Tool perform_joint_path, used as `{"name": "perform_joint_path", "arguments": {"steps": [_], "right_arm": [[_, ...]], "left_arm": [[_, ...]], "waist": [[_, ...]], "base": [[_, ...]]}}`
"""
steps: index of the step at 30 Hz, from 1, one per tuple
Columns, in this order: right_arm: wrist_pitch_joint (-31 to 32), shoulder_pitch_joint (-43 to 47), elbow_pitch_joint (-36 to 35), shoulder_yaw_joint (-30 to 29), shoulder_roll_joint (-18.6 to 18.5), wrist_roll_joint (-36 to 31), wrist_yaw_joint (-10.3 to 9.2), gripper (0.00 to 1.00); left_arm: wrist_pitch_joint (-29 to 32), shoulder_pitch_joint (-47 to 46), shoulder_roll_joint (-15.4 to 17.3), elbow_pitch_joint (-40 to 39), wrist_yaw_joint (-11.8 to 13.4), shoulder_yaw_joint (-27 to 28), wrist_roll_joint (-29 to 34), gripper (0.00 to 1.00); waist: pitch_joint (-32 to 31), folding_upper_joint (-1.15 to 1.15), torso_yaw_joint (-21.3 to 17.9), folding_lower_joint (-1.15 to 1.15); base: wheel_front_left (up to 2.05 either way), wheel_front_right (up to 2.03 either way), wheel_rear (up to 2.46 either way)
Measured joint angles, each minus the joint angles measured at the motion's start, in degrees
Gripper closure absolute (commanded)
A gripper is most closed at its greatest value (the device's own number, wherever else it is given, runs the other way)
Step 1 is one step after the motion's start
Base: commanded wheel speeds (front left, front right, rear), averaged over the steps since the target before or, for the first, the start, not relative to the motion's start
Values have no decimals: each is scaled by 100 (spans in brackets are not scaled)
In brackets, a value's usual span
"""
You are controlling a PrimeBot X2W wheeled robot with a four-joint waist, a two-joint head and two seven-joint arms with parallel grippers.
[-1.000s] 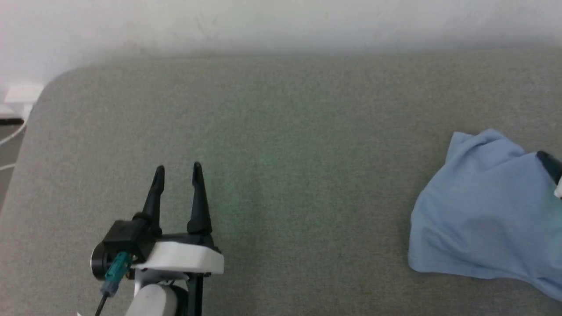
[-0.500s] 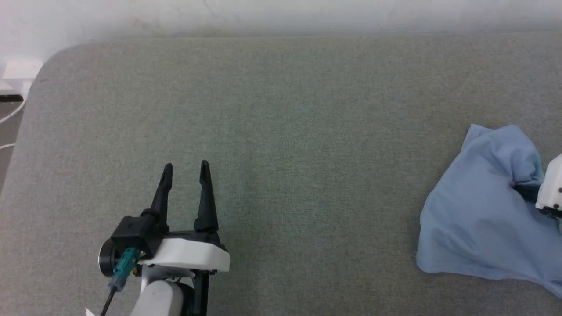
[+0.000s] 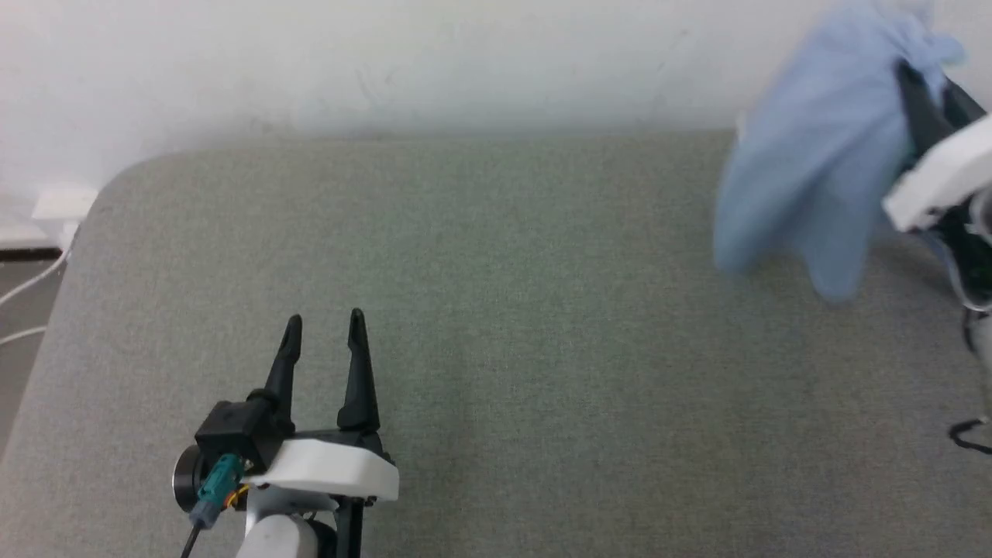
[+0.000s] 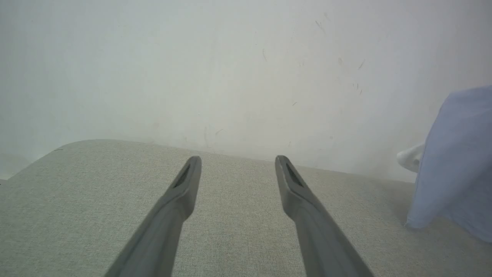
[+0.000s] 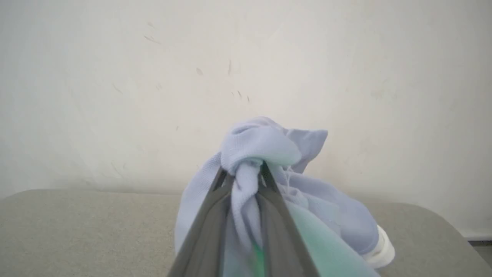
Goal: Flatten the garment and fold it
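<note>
The garment (image 3: 814,163), a light blue knit shirt, hangs bunched in the air at the upper right of the head view, over the grey cushion. My right gripper (image 3: 918,85) is shut on a pinched fold of it. In the right wrist view the fabric (image 5: 261,150) bulges out past the two fingertips of my right gripper (image 5: 243,173), and a bit of white collar (image 5: 382,250) shows at the lower right. My left gripper (image 3: 323,329) stands open over the cushion at the lower left, far from the shirt. In the left wrist view my left gripper (image 4: 237,164) holds nothing, and the garment (image 4: 457,161) hangs at the right edge.
The wide grey cushion (image 3: 504,310) spreads under both arms, its rounded corner at the left. A white wall (image 3: 387,62) rises behind it. White cables (image 3: 31,287) and a wall socket (image 3: 62,205) sit off the left edge.
My right gripper has closed on the garment and lifted it off the cushion, up and toward the wall. The head camera has shifted a little. The left gripper has stayed open in place.
</note>
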Motion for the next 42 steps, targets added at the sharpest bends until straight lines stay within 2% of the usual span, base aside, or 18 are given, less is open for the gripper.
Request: {"name": "perform_joint_path", "arguments": {"steps": [5,8,11,14,18,22,23,25,31,34,36,42], "right_arm": [[-393,190,-901,1144,318,-152,0,100],[-356,847,-1261,1777,474,-116,2,100],[-196,1752,-1318,2218,521,24,2,100],[-121,2650,-1230,2217,630,105,2,100],[-140,3734,-1230,1696,902,96,0,100],[-112,4523,-1544,1192,1240,-124,0,100],[-90,4651,-1661,1137,1296,-229,0,70],[-91,4860,-1964,1029,1399,-353,0,0],[-901,4997,-3196,549,1579,-633,0,0],[-1050,4994,-3590,266,1614,-820,0,0],[-1074,4990,-3733,43,1638,-923,0,0],[-1000,4972,-4144,-447,1677,-1138,0,0]], "left_arm": [[0,150,1,-13,-1,27,0,0],[0,202,-3,-14,-1,7,-1,0],[0,201,-10,-12,-3,-38,-2,0],[0,197,-20,14,-34,-93,-4,0],[0,198,-31,87,-54,-129,-14,0],[0,222,-33,135,-52,-111,-22,0],[0,235,-32,149,-52,-110,-22,0],[0,288,-32,174,-52,-111,-38,0],[52,310,-11,264,-52,-127,-63,0],[198,241,2,355,-64,-221,-63,0],[361,80,0,467,-138,-357,-62,0],[992,-867,-56,1009,-583,-898,-51,0]], "waist": [[-198,0,-119,-1],[-251,0,-188,0],[-253,0,-193,0],[-237,0,-124,0],[-249,0,-4,0],[-297,0,42,-1],[-306,0,39,0],[-314,0,26,0],[-301,0,-16,0],[-278,0,-48,0],[-267,0,-70,1],[-159,0,-137,0]], "base": [[0,0,0],[0,0,0],[0,0,0],[0,0,0],[0,0,0],[0,0,0],[0,0,0],[0,0,0],[0,0,0],[0,0,0],[0,0,0],[0,0,0]]}}
